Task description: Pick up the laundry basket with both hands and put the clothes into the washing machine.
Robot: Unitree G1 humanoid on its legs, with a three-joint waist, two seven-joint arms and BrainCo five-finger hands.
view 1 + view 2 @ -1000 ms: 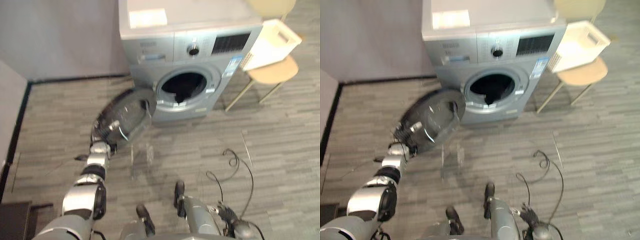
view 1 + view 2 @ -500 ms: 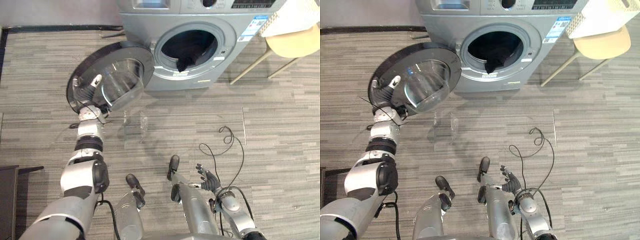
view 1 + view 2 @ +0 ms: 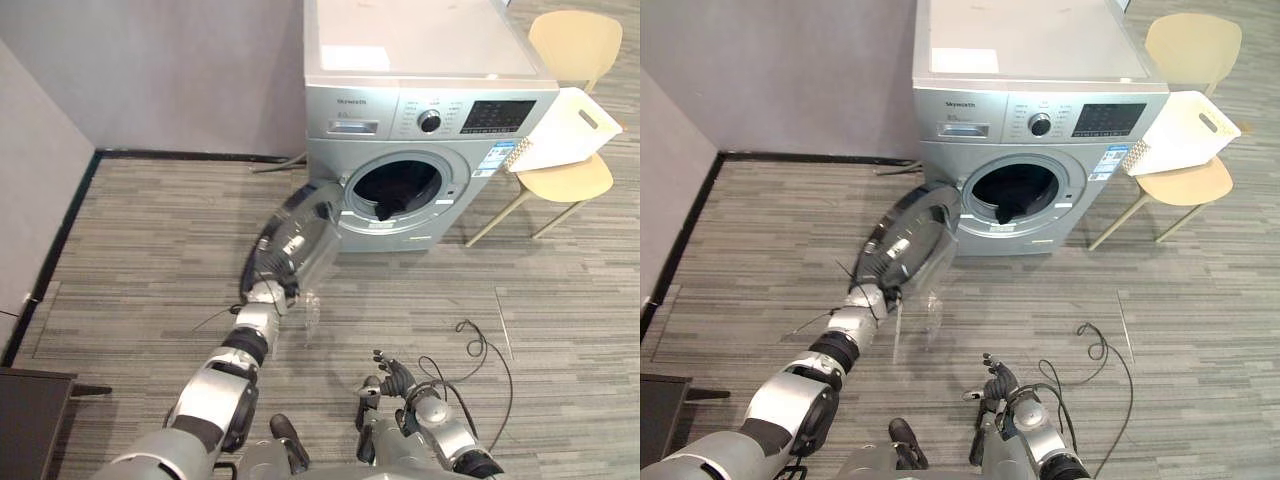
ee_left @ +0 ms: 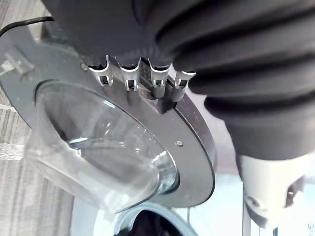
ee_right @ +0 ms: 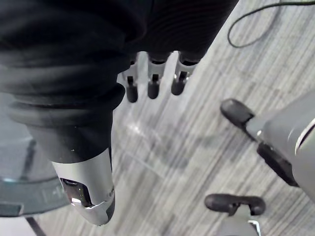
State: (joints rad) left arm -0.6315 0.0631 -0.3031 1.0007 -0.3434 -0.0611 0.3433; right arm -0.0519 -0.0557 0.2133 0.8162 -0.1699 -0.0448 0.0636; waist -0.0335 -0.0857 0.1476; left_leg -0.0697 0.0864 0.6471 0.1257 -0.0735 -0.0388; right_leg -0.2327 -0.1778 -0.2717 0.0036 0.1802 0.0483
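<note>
Step now?
— Closing, I'd judge. Clothes (image 3: 392, 203) sit in the washing machine (image 3: 400, 100); laundry basket (image 3: 565, 130) far right on a chair (image 3: 562, 182). Left hand (image 3: 268, 292), flat and unclenched, presses the door (image 3: 295, 240); right hand (image 3: 397, 381) slack, empty.
— Next?
— Push door shut, minding dangling cloth.

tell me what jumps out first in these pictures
The silver washing machine stands against the wall with its round glass door swung wide open, and the left hand has its fingers laid against the door's rim. At the drum's mouth hang dark clothes, while the white laundry basket sits on a pale chair on the machine's right. The right hand hangs open, low over the floor.
</note>
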